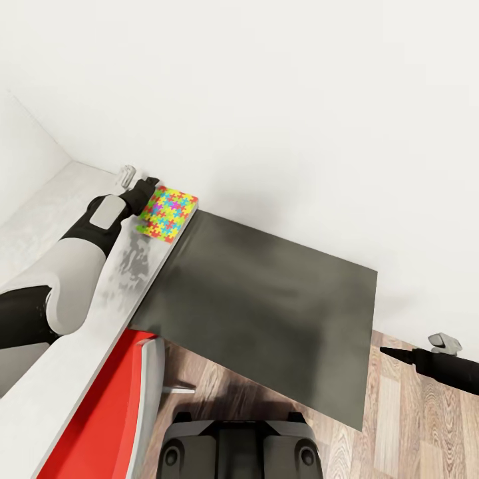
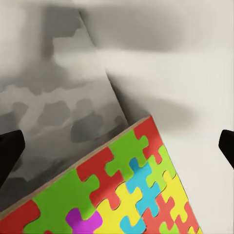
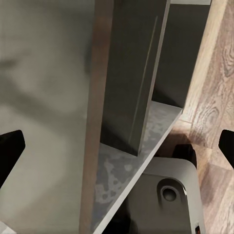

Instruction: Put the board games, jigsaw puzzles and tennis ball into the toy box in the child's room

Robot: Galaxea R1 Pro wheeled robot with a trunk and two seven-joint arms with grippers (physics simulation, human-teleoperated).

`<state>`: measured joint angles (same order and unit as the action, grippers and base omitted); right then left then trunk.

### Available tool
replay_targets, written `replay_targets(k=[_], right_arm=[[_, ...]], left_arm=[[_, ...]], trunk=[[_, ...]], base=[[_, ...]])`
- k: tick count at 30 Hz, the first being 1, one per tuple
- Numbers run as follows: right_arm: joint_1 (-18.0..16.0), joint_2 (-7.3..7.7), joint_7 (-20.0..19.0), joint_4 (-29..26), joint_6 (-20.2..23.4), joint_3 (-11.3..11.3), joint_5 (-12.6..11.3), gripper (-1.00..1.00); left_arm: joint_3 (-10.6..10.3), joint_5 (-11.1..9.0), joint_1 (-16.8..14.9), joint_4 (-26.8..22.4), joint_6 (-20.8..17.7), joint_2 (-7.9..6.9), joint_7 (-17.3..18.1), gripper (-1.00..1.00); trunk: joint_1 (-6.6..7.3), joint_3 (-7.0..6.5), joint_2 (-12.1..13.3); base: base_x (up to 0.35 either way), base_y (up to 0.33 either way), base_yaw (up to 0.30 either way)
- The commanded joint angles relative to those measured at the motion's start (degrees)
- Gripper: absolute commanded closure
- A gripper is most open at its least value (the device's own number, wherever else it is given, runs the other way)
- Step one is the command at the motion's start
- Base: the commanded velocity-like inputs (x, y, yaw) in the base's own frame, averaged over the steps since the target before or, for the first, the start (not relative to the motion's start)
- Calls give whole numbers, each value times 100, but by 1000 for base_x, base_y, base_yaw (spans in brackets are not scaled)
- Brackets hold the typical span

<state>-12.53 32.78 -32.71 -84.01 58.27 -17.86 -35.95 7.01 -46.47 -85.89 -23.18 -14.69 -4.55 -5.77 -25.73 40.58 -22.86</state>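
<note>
Head view, left side: the left gripper (image 1: 148, 189) hovers at the far left edge of the jigsaw puzzle (image 1: 166, 211), which lies flat at the table's (image 1: 73, 346) far right end, by the wall. Left wrist view has both fingers wide apart, nothing between them. I judge the step a pick: lower squarely and straddle one thin edge, since a flat board gives little to pinch. Rightward, the right gripper (image 1: 389, 352) idles over the floor, jaws spread, empty. Its fingertips are easy to make out against the floor.
</note>
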Motion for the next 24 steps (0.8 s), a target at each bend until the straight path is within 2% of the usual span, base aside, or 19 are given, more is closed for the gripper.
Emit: replay_targets(k=[1,8,24], right_arm=[[-4,0,-42,-1,26,-7,33,-100],[-4,0,-42,-1,26,-7,35,-100],[-4,0,-36,-1,26,-7,35,-100]], left_arm=[[11,-128,4,401,-39,6,-39,-100],[9,-259,9,392,-88,10,-34,-100],[6,-308,-5,385,-240,23,-36,-100]], trunk=[[-5,7,-6],[-5,7,-6],[-5,7,-6]], base=[[0,0,0],[0,0,0],[0,0,0]])
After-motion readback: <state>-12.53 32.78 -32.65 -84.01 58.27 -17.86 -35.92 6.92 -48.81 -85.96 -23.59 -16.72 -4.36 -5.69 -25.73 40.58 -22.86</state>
